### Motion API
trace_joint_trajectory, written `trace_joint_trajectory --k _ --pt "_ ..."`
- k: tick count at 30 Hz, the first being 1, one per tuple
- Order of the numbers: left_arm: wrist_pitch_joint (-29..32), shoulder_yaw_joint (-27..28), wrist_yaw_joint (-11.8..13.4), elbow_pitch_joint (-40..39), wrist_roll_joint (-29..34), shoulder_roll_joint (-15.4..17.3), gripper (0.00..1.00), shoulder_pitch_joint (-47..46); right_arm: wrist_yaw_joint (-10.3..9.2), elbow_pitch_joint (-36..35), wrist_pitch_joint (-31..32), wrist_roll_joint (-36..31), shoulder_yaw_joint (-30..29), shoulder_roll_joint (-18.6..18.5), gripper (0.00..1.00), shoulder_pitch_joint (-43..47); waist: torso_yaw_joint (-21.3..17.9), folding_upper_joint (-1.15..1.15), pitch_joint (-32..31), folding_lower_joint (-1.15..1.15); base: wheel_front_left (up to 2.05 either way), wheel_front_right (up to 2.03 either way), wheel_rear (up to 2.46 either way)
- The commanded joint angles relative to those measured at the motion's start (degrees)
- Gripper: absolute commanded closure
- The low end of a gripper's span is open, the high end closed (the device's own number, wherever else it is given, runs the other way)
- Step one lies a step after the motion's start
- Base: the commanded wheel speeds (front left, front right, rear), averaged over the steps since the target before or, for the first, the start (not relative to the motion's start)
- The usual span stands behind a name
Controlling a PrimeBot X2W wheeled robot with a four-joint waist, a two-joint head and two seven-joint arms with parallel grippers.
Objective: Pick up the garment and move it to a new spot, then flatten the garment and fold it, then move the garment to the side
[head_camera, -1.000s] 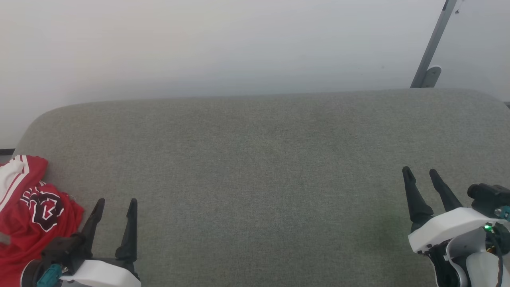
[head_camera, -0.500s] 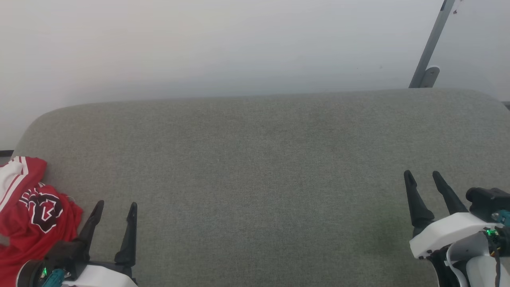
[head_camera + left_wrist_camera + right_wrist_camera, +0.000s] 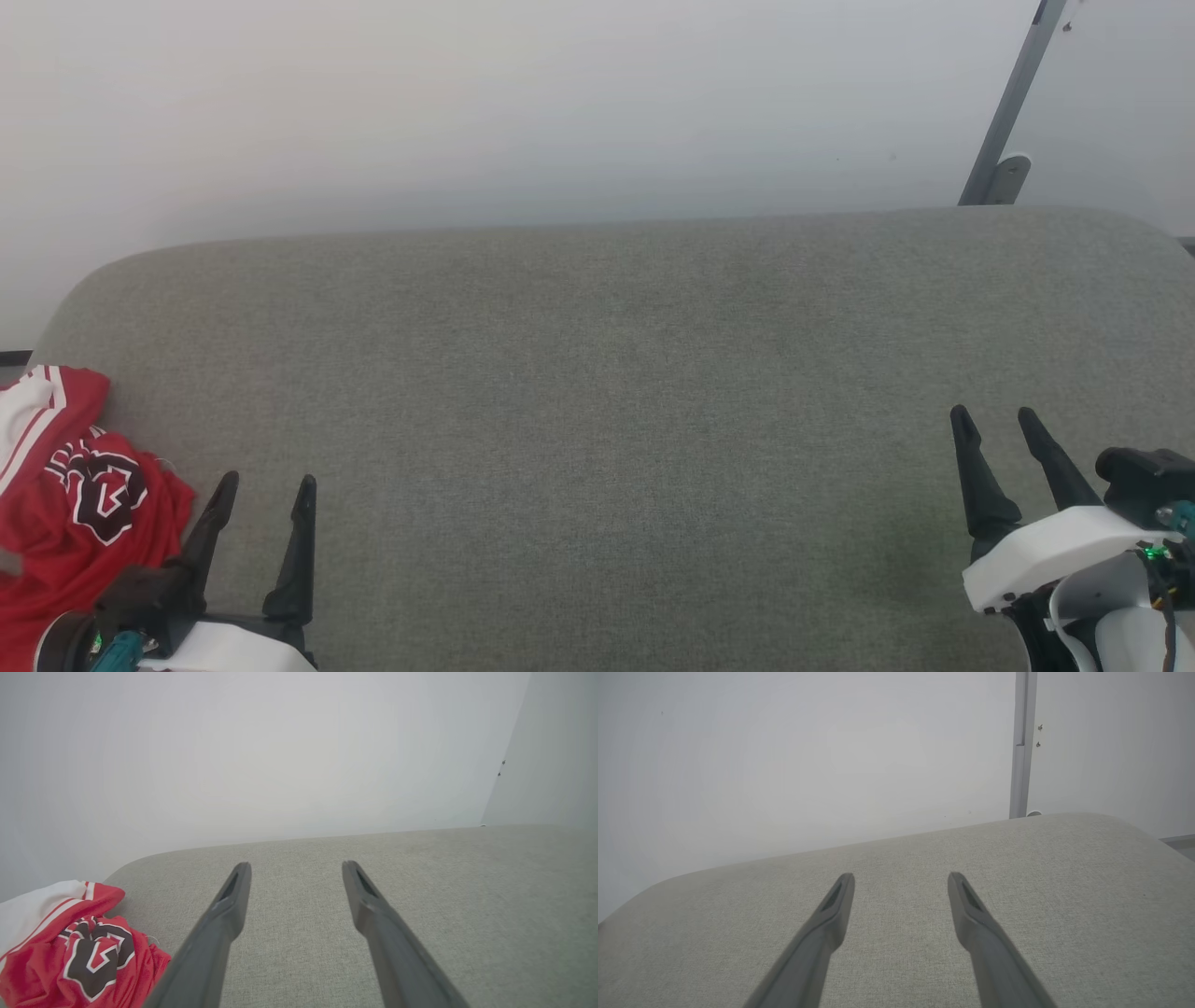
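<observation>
A: Garment, where?

B: Red jersey garment (image 3: 65, 504) (image 3: 70, 952), crumpled at the left edge of the bench (image 3: 597, 373) and running off frame. Black white-outlined print faces up, white striped sleeve on the far side.

A: Grippers?

B: Left gripper (image 3: 266, 483) (image 3: 295, 865) sits just beside the garment's right edge, fingers spread, nothing between them. Right gripper (image 3: 991, 413) (image 3: 902, 876) is near the bench's right edge, fingers apart too, empty.

A: Room to move?

B: Bare grey fabric all the way between the two grippers and up to the far edge. Far corners are rounded. White wall (image 3: 467, 112) is behind that edge, with a grey metal post (image 3: 1013, 103) beyond the far-right corner.
</observation>
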Motion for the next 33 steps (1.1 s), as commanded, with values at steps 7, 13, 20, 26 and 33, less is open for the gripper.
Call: trace_joint_trajectory --k 7,13,20,26,33 --pt "-0.3 0.6 -0.2 0.4 -0.7 -0.3 0.00 0.1 0.03 -0.4 -0.1 -0.3 -0.1 0.3 0.00 0.7 0.1 0.00 0.0 0.00 0.00 0.00 0.00" --pt "-0.3 0.9 -0.5 0.5 -0.9 -0.4 0.00 0.1 0.03 -0.4 0.0 -0.4 -0.1 0.3 0.00 0.6 0.1 0.00 0.0 0.00 0.00 0.00 0.00" --pt "-0.3 1.2 -0.7 0.6 -1.2 -0.5 0.00 0.1 0.03 -0.5 -0.1 -0.3 0.1 0.1 0.00 0.8 0.1 0.00 0.0 0.00 0.00 0.00 0.00" --pt "-0.3 1.6 -0.8 1.1 -1.3 -0.7 0.00 -0.1 0.03 -0.8 0.0 -0.1 0.9 -0.2 0.00 0.8 0.7 0.00 -0.1 0.00 0.00 0.00 0.00" --pt "-0.3 2.8 -0.3 2.0 -2.3 -0.8 0.00 -0.2 0.03 -0.8 0.8 0.6 3.7 -0.7 0.00 0.3 4.0 0.00 -1.2 0.00 0.00 0.00 0.00"
